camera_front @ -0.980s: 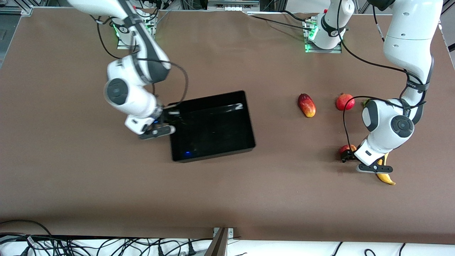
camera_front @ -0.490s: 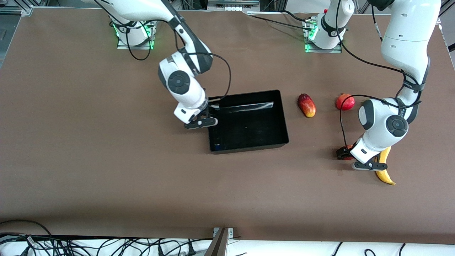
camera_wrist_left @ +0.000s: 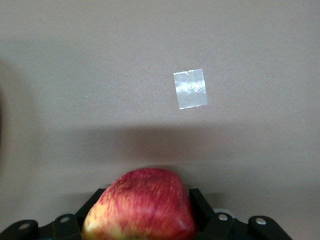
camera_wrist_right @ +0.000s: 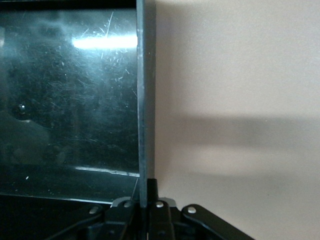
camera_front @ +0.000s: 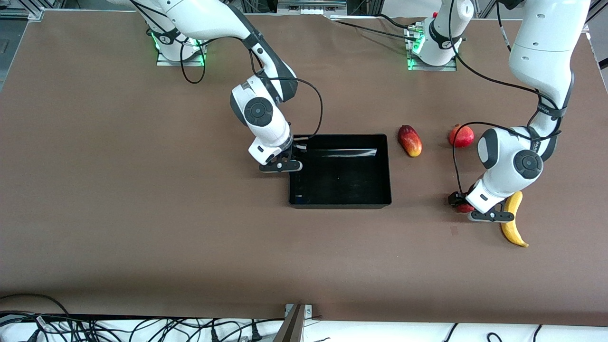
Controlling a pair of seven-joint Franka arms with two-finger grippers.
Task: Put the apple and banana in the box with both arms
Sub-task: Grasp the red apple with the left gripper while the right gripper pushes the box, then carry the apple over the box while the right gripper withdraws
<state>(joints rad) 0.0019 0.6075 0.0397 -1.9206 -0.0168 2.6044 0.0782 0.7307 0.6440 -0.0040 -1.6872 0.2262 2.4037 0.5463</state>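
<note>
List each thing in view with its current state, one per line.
box: upright on the table, nothing in it, one wall gripped.
right tool: shut on the box wall.
apple: between the fingers of the left tool.
left tool: closing on the apple.
banana: lying on the table, ungripped.

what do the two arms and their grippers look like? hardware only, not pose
Both arms are glossy white jointed links with round grey joint caps and loose black cables looped along them. Each ends in a black two-finger gripper: left gripper, right gripper. The wrist views show black finger mounts with small silver screws. Green lights glow at both bases.
</note>
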